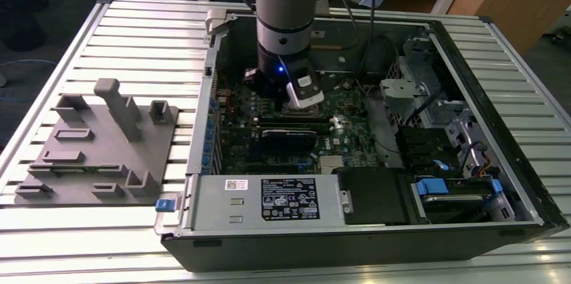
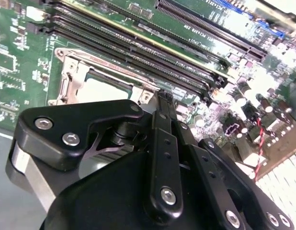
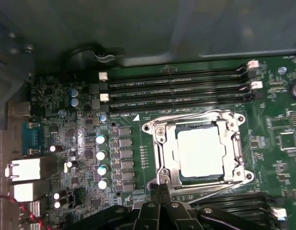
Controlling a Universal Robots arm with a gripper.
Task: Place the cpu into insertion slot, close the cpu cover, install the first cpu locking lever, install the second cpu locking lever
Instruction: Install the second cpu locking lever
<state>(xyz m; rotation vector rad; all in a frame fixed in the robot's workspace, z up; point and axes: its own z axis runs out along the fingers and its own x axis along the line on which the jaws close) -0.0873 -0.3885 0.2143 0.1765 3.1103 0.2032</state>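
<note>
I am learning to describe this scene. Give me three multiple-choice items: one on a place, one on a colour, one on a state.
1. Where is the cpu?
A. in the insertion slot
B. on the grey fixture outside the case
C. lifted in the pincer

2. What colour is the circuit board?
A. blue
B. green
C. red

3. How does the cpu cover stand?
A. raised upright
B. taken away
C. lying down around the cpu

Key:
1 A, its pale top shows inside the socket.
2 B, green in both wrist views.
3 C, the metal frame lies flat and the chip shows through its window.
</note>
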